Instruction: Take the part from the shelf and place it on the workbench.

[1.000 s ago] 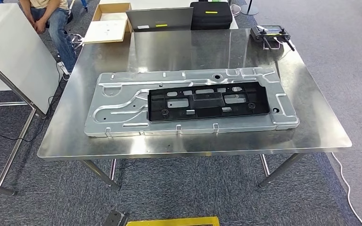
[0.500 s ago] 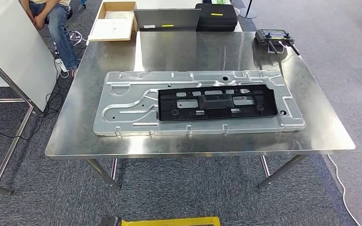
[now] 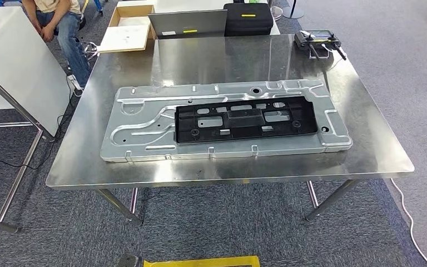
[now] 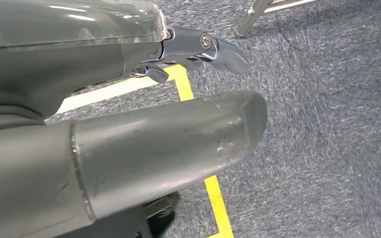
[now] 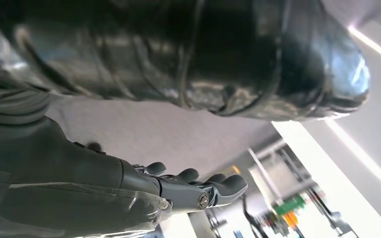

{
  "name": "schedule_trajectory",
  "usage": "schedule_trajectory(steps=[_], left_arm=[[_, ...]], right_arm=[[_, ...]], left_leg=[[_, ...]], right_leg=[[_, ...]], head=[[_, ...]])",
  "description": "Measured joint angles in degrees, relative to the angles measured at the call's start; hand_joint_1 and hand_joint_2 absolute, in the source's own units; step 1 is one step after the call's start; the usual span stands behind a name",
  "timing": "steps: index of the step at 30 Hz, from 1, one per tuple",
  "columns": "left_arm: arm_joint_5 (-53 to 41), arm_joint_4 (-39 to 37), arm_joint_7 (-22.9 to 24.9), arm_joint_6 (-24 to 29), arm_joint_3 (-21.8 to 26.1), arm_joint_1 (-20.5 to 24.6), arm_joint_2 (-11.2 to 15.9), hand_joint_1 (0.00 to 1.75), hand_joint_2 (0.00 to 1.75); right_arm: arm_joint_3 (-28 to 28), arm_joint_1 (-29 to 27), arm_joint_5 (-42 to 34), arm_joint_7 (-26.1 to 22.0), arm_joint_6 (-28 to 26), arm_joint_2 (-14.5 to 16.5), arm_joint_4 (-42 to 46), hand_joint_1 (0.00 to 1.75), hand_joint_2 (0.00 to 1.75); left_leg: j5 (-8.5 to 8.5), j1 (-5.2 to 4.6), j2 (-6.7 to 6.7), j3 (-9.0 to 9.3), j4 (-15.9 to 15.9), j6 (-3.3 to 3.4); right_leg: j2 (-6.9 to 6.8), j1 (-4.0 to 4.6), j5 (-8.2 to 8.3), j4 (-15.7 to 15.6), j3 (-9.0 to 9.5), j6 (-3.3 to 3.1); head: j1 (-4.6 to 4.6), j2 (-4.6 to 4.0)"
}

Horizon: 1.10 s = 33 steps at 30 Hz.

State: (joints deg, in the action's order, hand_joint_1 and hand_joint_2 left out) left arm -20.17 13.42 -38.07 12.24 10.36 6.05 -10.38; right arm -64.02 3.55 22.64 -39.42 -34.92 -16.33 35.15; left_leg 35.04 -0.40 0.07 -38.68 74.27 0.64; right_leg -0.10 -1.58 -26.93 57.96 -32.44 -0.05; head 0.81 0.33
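Observation:
A black plastic part (image 3: 246,118) lies flat on a large stamped silver panel (image 3: 139,125), and the panel lies on the steel workbench (image 3: 367,150) in the head view. The bench stands ahead of me across a strip of carpet. My left hand (image 4: 168,134) hangs over the grey carpet with its thumb and fingers (image 4: 218,47) apart and nothing in it. My right hand (image 5: 178,188) has its fingers stretched out and holds nothing.
A black remote controller (image 3: 318,40) sits at the bench's far right corner. Behind the bench are a black case (image 3: 248,18), a grey laptop (image 3: 188,23) and a cardboard box (image 3: 128,30). A person (image 3: 61,22) sits at far left beside a white table (image 3: 11,67). Yellow floor tape (image 3: 200,260) runs near my feet.
The whole picture swayed and came back, so the camera moved; the bench and part lie unchanged. A dark shape at the right edge a second ago has gone.

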Motion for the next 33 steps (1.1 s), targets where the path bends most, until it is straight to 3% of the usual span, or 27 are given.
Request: schedule_trajectory(steps=[1,3,5,9,11,13,14,15,16,19,21,23,25,27,29,30,31,33], left_arm=[[-0.04,0.00,0.00,0.00,0.12,-0.02,0.00,0.00,0.00],[-0.16,0.00,0.00,0.00,0.40,0.07,0.01,0.00,0.00],[-0.28,0.00,0.00,-0.01,0.66,0.22,0.04,0.00,0.00],[-0.37,0.00,0.00,-0.01,0.90,0.17,0.07,0.00,0.00],[-0.38,0.00,0.00,-0.01,1.07,0.23,0.07,0.00,0.00],[-0.38,-0.01,0.00,0.05,1.23,0.16,0.07,0.00,0.00],[-0.34,-0.01,0.00,0.15,1.32,0.05,0.07,0.00,0.00],[-0.31,-0.02,0.01,0.31,1.43,-0.07,0.07,0.00,0.00],[-0.26,-0.04,0.01,0.50,1.55,-0.15,0.07,0.00,0.00],[-0.14,-0.07,0.06,1.07,1.85,-0.15,0.08,0.00,0.00],[-0.02,-0.07,0.17,1.33,2.14,-0.09,0.13,0.00,0.00],[0.10,-0.07,0.30,1.53,2.45,-0.09,0.17,0.00,0.00],[0.15,-0.07,0.39,1.69,2.65,-0.10,0.23,0.00,0.00],[0.15,-0.07,0.43,1.74,2.75,-0.09,0.31,0.00,0.00],[0.15,-0.08,0.45,1.75,2.86,-0.15,0.36,0.00,0.00],[0.15,-0.08,0.47,1.75,2.93,-0.20,0.37,0.00,0.00],[0.15,-0.09,0.49,1.75,3.00,-0.24,0.37,0.00,0.00],[0.15,-0.09,0.52,1.75,3.09,-0.20,0.37,0.00,0.00]], right_arm=[[0.00,0.13,0.36,0.05,0.00,0.35,-1.36,0.00,0.00],[0.00,0.43,1.19,0.24,0.03,1.09,-4.08,0.00,0.00],[0.00,0.61,1.70,0.38,0.03,1.93,-6.33,0.00,0.00],[0.01,0.94,2.23,0.74,0.10,2.90,-9.23,0.00,0.00],[0.02,1.10,2.79,1.60,0.38,3.13,-10.54,0.00,0.00],[0.02,1.21,3.65,2.64,0.71,3.69,-11.96,0.00,0.00],[0.03,1.23,4.05,3.04,0.77,4.24,-12.69,0.00,0.00],[0.04,1.23,4.39,3.29,0.74,4.97,-13.41,0.00,0.00],[0.05,1.23,4.69,3.44,0.65,5.78,-14.11,0.00,0.00],[0.14,1.41,5.32,3.50,0.33,7.48,-15.50,0.00,0.00],[0.19,1.64,5.59,3.61,0.34,8.19,-16.14,0.00,0.00],[0.21,1.72,5.91,3.99,0.79,8.89,-16.77,0.00,0.00],[0.23,1.82,6.25,4.33,1.23,9.54,-17.25,0.00,0.00],[0.31,1.94,6.35,4.43,1.30,10.03,-17.52,0.00,0.00],[0.46,1.96,6.40,4.56,1.43,10.37,-17.75,0.00,0.00],[0.54,1.96,6.44,4.68,1.64,10.50,-17.88,0.00,0.00],[0.62,1.95,6.48,4.84,1.88,10.61,-17.99,0.00,0.00],[0.80,1.95,6.69,5.28,2.61,10.85,-18.24,0.00,0.00]], left_leg=[[-1.32,0.02,0.00,0.88,-1.54,0.12],[-5.16,-0.06,-0.02,5.00,-9.64,0.71],[-7.10,-0.26,-0.02,7.89,-15.81,1.25],[-7.91,-0.27,0.06,8.44,-17.73,2.05],[-8.72,-0.01,0.20,8.70,-18.69,2.77],[-9.01,-0.03,0.28,8.46,-18.80,3.07],[-9.04,-0.05,0.31,8.32,-18.73,3.07],[-9.05,-0.07,0.32,8.21,-18.61,3.06],[-9.03,-0.07,0.33,8.12,-18.42,3.00],[-8.65,-0.18,0.29,7.79,-17.39,2.42],[-8.46,-0.37,0.26,7.45,-16.79,1.87],[-8.56,-0.46,0.23,7.25,-16.64,1.38],[-7.46,-0.37,0.14,6.69,-15.49,0.80],[-3.66,-0.11,0.04,4.58,-10.40,0.17],[0.45,0.20,0.04,1.72,-2.87,-0.26],[1.27,0.33,0.05,1.09,-0.64,-0.37],[0.98,0.42,0.05,1.52,-0.55,-0.38],[-2.03,0.48,0.04,5.62,-6.79,-0.09]], right_leg=[[0.03,0.05,0.00,0.06,0.01,0.00],[0.09,0.15,0.00,0.12,0.12,0.02],[0.09,0.34,0.05,0.14,0.11,0.36],[0.07,0.30,0.06,0.09,0.04,1.65],[0.08,0.24,-2.29,3.04,-1.17,2.12],[0.09,0.19,-6.19,9.61,-4.04,2.45],[0.08,0.18,-7.43,12.61,-5.35,2.62],[0.08,0.14,-7.66,14.15,-5.95,2.74],[0.07,0.06,-6.79,13.65,-5.55,2.81],[0.06,-0.04,-1.90,3.86,-0.38,2.57],[0.13,0.26,-1.03,0.49,1.14,1.98],[0.20,0.37,-0.84,0.45,0.88,1.25],[0.10,0.15,-0.37,0.23,0.57,0.43],[-0.03,0.05,0.13,0.09,0.01,-0.34],[-0.09,0.18,0.55,0.21,-0.81,-0.66],[-0.11,0.24,0.74,0.34,-1.22,-0.68],[-0.11,0.28,0.90,0.51,-1.60,-0.63],[-0.08,0.31,1.17,0.85,-2.12,-0.39]], head=[[0.00,0.00],[-0.01,0.00],[-0.01,0.00],[-0.02,0.00],[-0.05,0.00],[-0.06,0.00],[-0.06,0.00],[-0.04,0.00],[-0.04,0.00],[-0.06,0.00],[-0.04,0.00],[-0.03,0.00],[-0.03,0.00],[-0.02,0.00],[-0.02,0.00],[-0.02,0.00],[-0.02,0.00],[-0.02,0.00]])
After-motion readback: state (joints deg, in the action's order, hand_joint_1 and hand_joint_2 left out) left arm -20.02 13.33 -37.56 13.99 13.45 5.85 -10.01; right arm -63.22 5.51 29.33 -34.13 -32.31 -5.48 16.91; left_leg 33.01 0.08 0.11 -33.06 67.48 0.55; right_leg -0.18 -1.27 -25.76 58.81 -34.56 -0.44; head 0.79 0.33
